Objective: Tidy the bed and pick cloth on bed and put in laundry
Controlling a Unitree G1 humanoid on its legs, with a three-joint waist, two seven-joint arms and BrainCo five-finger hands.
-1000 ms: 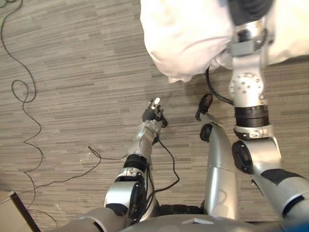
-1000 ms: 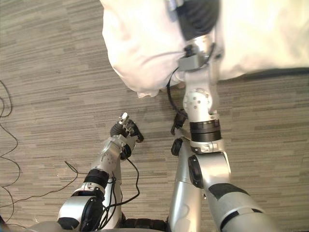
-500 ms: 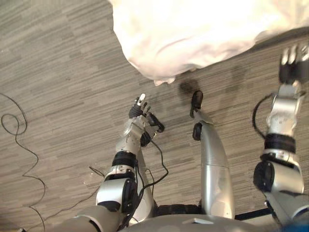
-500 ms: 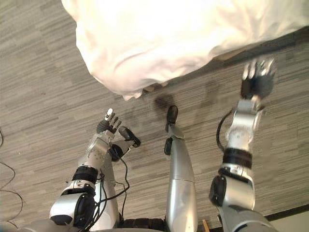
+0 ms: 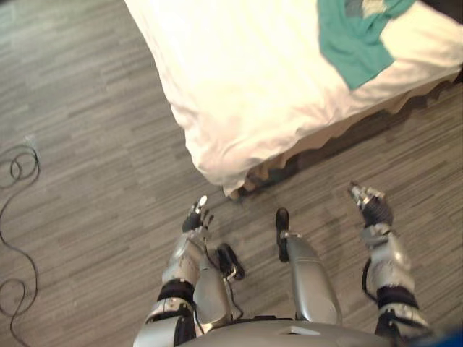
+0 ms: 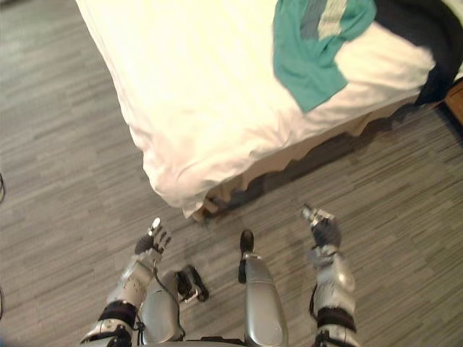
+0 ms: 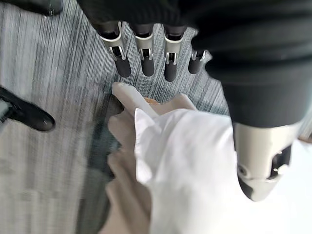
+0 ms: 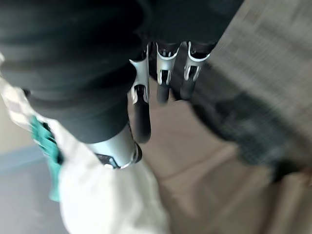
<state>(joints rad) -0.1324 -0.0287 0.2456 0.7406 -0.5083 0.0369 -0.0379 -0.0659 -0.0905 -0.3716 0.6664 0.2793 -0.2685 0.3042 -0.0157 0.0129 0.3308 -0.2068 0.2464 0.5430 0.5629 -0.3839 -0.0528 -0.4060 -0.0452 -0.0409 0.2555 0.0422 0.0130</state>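
Note:
A teal cloth (image 6: pixel 311 50) lies crumpled on the white sheet of the bed (image 5: pixel 246 87), toward its far right side. The bed's near corner hangs down in front of me. My left hand (image 5: pixel 195 219) is low over the floor just short of that corner, its fingers (image 7: pixel 146 53) straight and empty. To the right, my right hand (image 5: pixel 374 210) hovers over the floor in front of the bed's side, with straight fingers (image 8: pixel 163 83) that hold nothing. The teal cloth (image 8: pixel 46 141) shows far beyond it in the right wrist view.
A beige bed skirt (image 5: pixel 318 141) hangs under the sheet along the bed's side. A dark cloth (image 6: pixel 423 43) lies at the bed's far right end, with a brown piece of furniture (image 6: pixel 456 101) beside it. Grey plank floor (image 5: pixel 87 181) spreads to the left.
My right hand has let go of the white bedding and dropped low over the floor, fingers now straight. The camera has swung, bringing the bed top and teal cloth into sight.

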